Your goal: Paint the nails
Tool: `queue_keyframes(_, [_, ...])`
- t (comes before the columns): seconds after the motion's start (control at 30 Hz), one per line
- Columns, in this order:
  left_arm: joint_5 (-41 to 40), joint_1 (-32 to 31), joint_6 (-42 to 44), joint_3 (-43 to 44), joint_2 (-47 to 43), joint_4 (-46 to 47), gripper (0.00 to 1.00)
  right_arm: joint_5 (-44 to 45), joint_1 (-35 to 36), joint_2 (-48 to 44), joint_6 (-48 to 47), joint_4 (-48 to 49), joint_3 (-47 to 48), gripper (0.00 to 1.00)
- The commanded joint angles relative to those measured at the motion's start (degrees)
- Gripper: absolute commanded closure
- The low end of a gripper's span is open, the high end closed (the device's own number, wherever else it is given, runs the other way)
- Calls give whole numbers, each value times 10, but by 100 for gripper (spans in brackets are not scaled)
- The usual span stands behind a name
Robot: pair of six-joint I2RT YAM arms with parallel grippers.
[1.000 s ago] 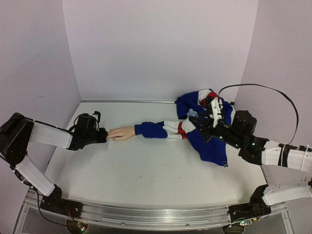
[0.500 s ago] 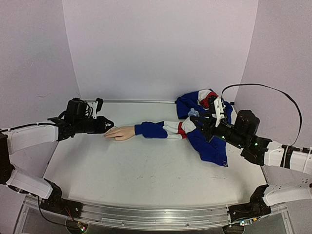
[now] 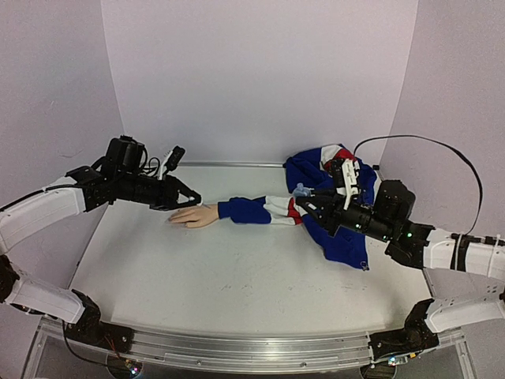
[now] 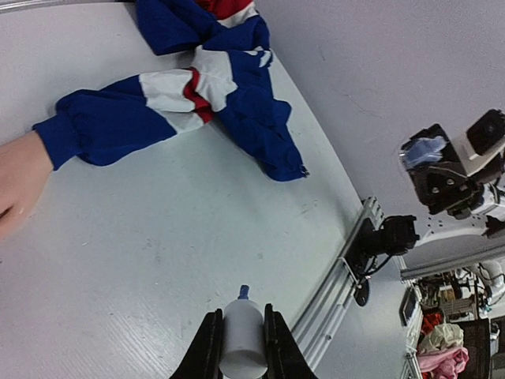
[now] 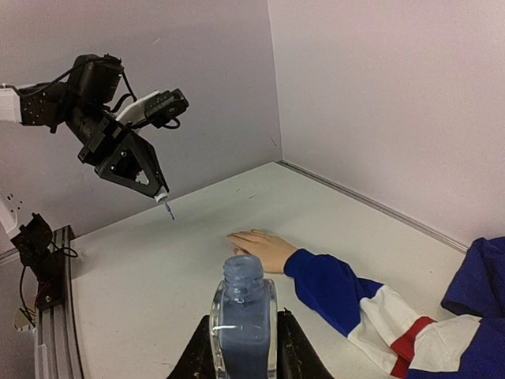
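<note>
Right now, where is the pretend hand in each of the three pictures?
Top external: the mannequin hand lies left of centre, fingers pointing left.
Left wrist: the mannequin hand sits at the left edge, partly cut off.
Right wrist: the mannequin hand is mid-picture, just beyond the bottle.
Shared landmark: the blue sleeve cuff, right at the wrist in every view.

Nothing legible for you in any view.
You can read no lettering, brand, number or sign on the blue bottle [image 5: 243, 320], the white cap [image 4: 241, 343], the blue, white and red garment [image 3: 341, 230] or the bench [image 3: 237, 272].
</note>
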Motion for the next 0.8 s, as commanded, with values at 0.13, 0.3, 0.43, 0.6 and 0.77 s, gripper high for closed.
queue_keyframes(0.13, [86,-26,1,74,-35,-48,100,-16,84,92,-6,127,39,100])
queue_keyframes(0.3, [106,-33,1,87,-46,-66,100,-14,131,174,-21,163,78,100])
queue_keyframes(0.43, [117,-44,4,96,-43,-80,100,-25,150,229,-26,187,110,100])
queue_keyframes(0.6, [117,-60,7,107,-38,-90,100,-43,162,278,-30,202,146,100])
queue_keyframes(0.77, [111,-71,13,116,-32,-101,100,-59,165,307,-29,207,166,100])
